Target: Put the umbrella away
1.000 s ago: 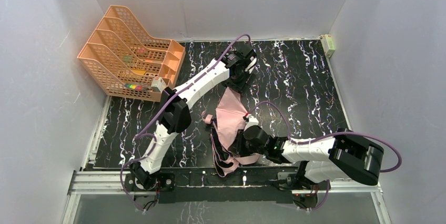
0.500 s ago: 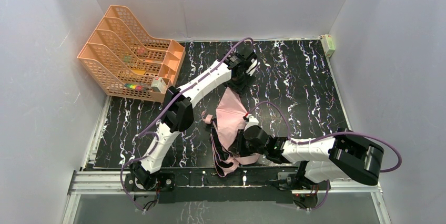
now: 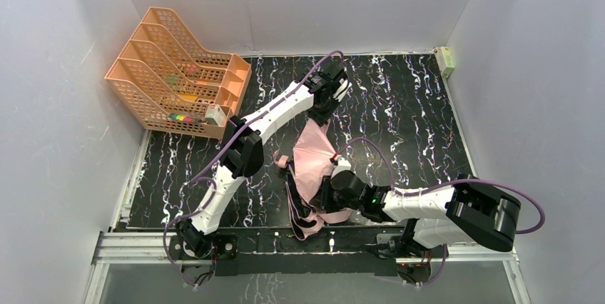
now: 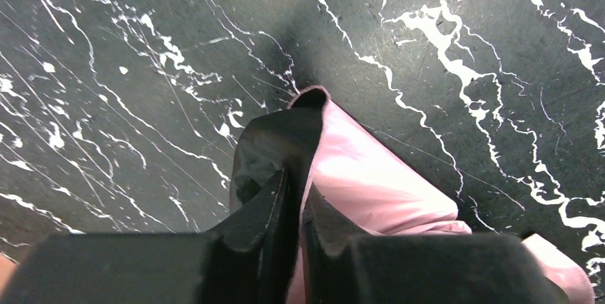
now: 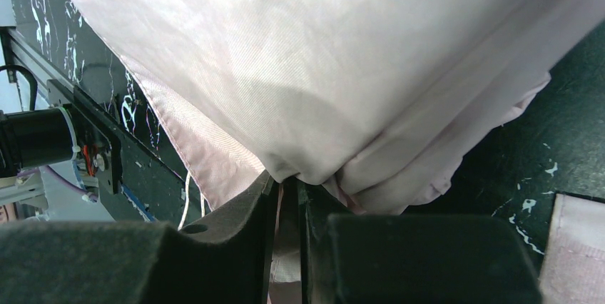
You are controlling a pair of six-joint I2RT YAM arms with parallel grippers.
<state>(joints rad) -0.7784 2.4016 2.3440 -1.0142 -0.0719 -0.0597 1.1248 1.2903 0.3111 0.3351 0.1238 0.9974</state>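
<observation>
Umbrella point(image 3: 312, 155): pale pink fabric with black underside, collapsed and crumpled, lying near the centre of the black, white-veined tabletop point(image 3: 414, 104), between the two arms. Left hand point(image 4: 295, 191): fingers pinched together on a raised fold at the far tip of the canopy, black side against one finger, pink against the other. Right hand point(image 5: 285, 188): fingers closed on a gathered bunch of pink fabric at the near end. Orange mesh file rack point(image 3: 175, 76): far left corner, well apart from the umbrella.
</observation>
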